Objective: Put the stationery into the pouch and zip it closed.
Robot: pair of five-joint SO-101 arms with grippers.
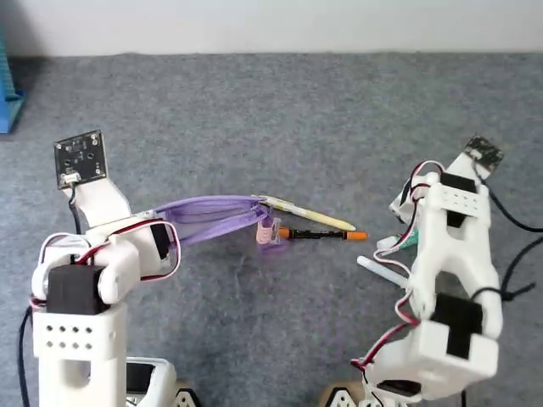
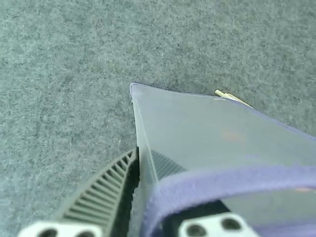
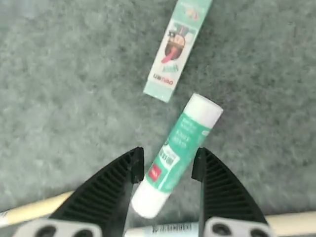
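a: purple pouch [image 1: 212,216], see-through film with a fabric zip band, is held up mid-table off the grey carpet [image 1: 254,110]. left gripper [image 2: 145,165] is clamped on its edge at the zip band.
b: mouth open?
a: looks parted at the end away from the clamp, and a pink tag [image 1: 270,234] sits there. cream pencil [image 1: 310,216] and orange-tipped pen [image 1: 321,234] lie right at the mouth. can't tell if their ends are inside.
b: right side?
a: right gripper [image 3: 167,160] is low over the glue stick [image 3: 183,143], jaws spread and straddling it, not pinching. stick lies skewed across the gap, white cap end pointing away.
b: risk?
a: round smooth barrel, skewed grip. my guess: jaws close, it twists or squirts out and rolls toward the flat eraser packet [image 3: 177,47] just beyond it.
b: and the pouch?
a: floppy film, held at one spot only. mouth could sag shut, or a push from the stick could shove pencil and pen back out. zipping needs the band taut, and one clamp may not give that.
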